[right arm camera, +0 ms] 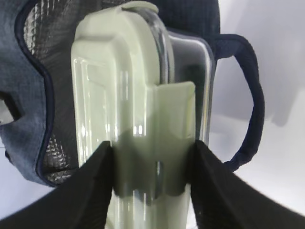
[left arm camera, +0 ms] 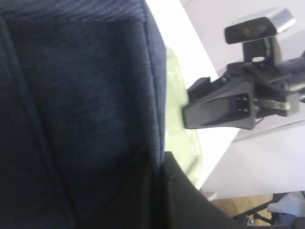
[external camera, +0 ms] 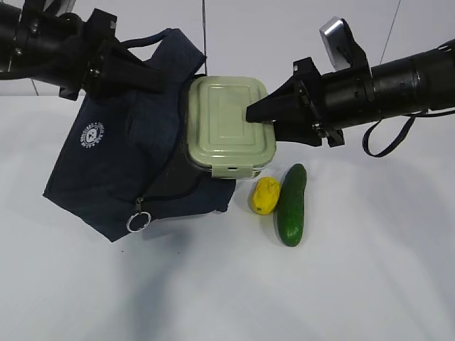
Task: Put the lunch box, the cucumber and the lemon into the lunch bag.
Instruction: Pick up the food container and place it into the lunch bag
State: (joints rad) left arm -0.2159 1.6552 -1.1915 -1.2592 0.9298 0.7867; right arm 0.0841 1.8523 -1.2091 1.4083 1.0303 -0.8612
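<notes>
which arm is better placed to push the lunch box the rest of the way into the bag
The right. The right gripper is clamped on the lunch box, already at the lunch bag mouth. The left gripper is shut on the bag's top, holding it up.

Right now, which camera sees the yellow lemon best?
The exterior view: the lemon lies whole on the white table, touching the cucumber. The left wrist view is filled by the lunch bag, the right wrist view by the lunch box; neither shows it.

Lunch bag: matt woven cloth, foil lining. Lunch box: glossy plastic. Cucumber: smooth, shiny skin.
</notes>
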